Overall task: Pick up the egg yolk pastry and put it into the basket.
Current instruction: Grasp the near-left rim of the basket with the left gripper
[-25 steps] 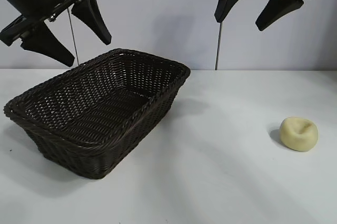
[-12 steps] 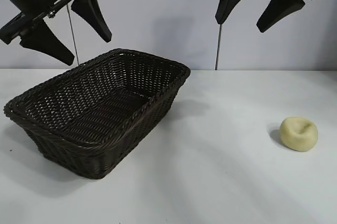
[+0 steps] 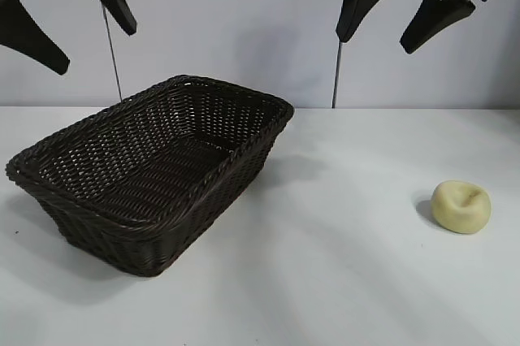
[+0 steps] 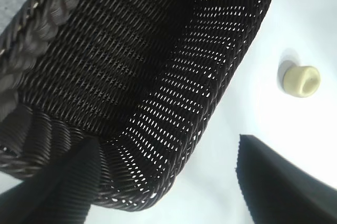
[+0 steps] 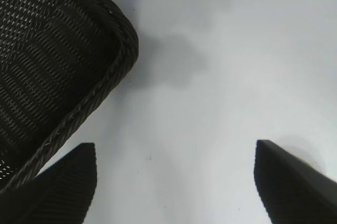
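Observation:
The egg yolk pastry, a small pale-yellow ball with a dimple, lies on the white table at the right. It also shows in the left wrist view. The dark brown wicker basket stands at the left and is empty; it shows in the left wrist view and the right wrist view. My right gripper is open, high above the table between basket and pastry. My left gripper is open, high above the basket's far left.
The white table runs to a pale back wall. Two thin vertical rods stand behind it, one at the left and one near the middle.
My left gripper has moved up and to the left, partly leaving the exterior view. My right gripper has barely shifted. Pastry and basket have not moved.

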